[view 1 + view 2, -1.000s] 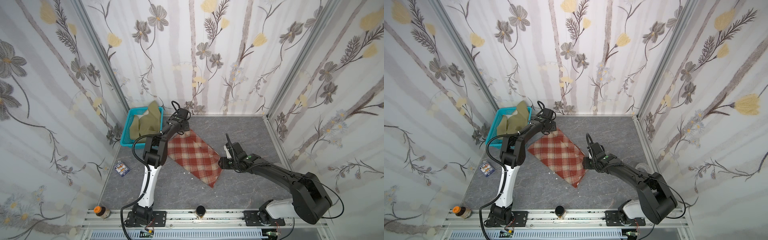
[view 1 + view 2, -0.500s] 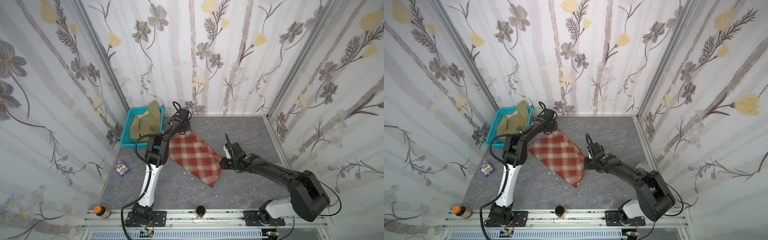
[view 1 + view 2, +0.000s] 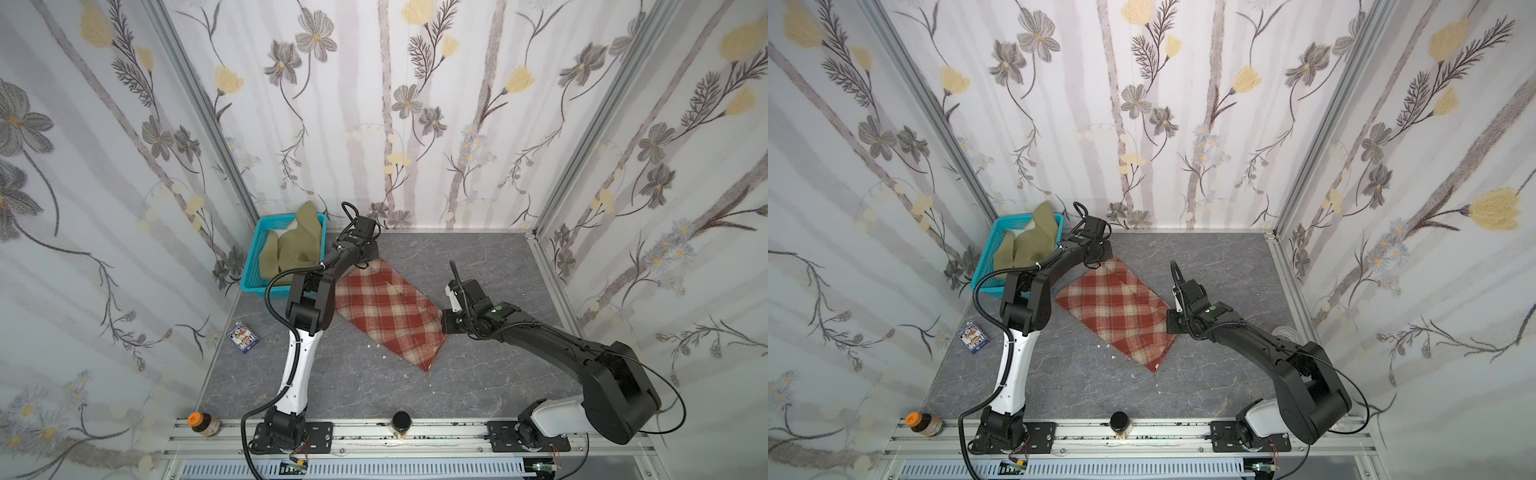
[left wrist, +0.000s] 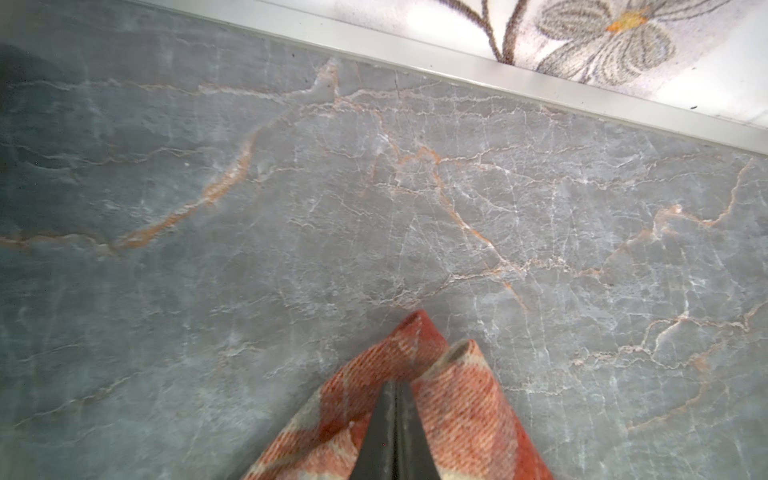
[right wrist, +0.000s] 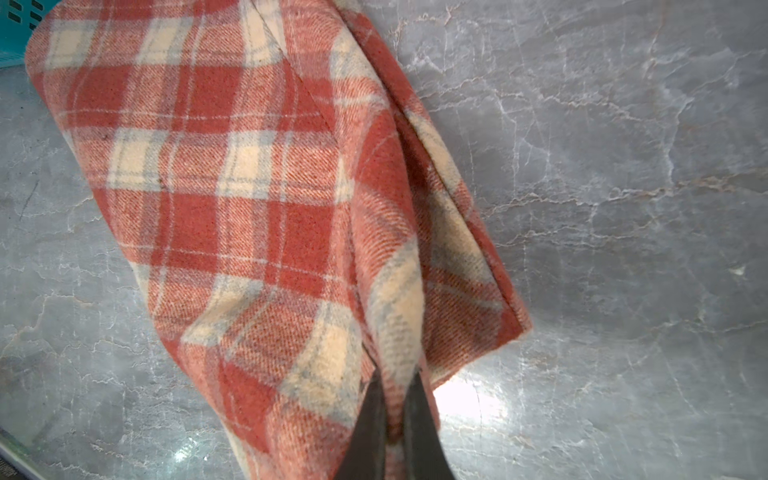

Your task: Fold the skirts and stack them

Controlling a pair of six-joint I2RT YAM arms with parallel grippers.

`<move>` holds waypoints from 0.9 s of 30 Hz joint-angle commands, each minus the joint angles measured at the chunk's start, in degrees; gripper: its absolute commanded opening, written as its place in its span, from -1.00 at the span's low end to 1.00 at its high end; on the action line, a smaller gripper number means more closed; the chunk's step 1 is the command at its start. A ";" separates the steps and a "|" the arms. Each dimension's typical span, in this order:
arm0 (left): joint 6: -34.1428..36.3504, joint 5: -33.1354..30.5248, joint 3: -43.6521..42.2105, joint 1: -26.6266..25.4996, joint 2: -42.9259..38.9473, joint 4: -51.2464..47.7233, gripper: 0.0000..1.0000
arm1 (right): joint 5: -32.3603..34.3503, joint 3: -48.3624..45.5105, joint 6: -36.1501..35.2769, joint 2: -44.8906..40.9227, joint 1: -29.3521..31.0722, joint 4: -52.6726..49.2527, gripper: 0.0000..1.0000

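Note:
The rust-red and cream plaid skirt (image 3: 386, 311) (image 3: 1117, 316) lies flat and slantwise mid-table in both top views. My left gripper (image 3: 368, 259) (image 3: 1100, 259) sits at its far corner, next to the basket. In the left wrist view that gripper (image 4: 395, 384) is shut, with plaid cloth (image 4: 457, 399) bunched up on both sides of the tips. My right gripper (image 3: 442, 328) (image 3: 1169, 326) is at the skirt's right edge. In the right wrist view it (image 5: 395, 378) is shut on a raised fold of the plaid skirt (image 5: 232, 199). The olive-green skirt (image 3: 295, 249) (image 3: 1027, 243) lies crumpled in the basket.
A turquoise mesh basket (image 3: 253, 266) (image 3: 984, 274) stands in the far left corner. A small card box (image 3: 244, 336) lies at the left. An orange-capped bottle (image 3: 202, 423) and a dark-lidded jar (image 3: 401, 423) stand on the front rail. Walls close three sides.
Both grippers have closed on the plaid skirt, the left at the far corner, the right at the right edge. The arms and the skirt have hardly shifted.

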 commanded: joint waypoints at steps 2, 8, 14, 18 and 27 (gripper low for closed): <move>-0.96 -2.89 -2.20 0.69 -2.59 1.64 -1.00 | 1.86 1.43 -2.10 -0.78 0.03 -0.74 -0.94; -0.88 0.35 -3.00 0.95 -3.23 3.18 -0.28 | 2.15 1.37 -2.60 -1.08 0.03 -0.84 -0.93; 0.83 5.94 0.12 0.07 -0.84 4.39 0.23 | 2.03 1.37 -2.55 -0.55 -0.05 -0.75 -0.94; 1.06 6.97 2.09 -0.07 1.53 4.39 0.20 | 1.96 1.37 -2.42 -0.37 -0.01 -0.64 -0.94; 1.68 8.07 6.26 -0.04 5.24 4.31 -0.07 | 1.64 1.46 -2.07 0.30 0.00 -0.66 -0.94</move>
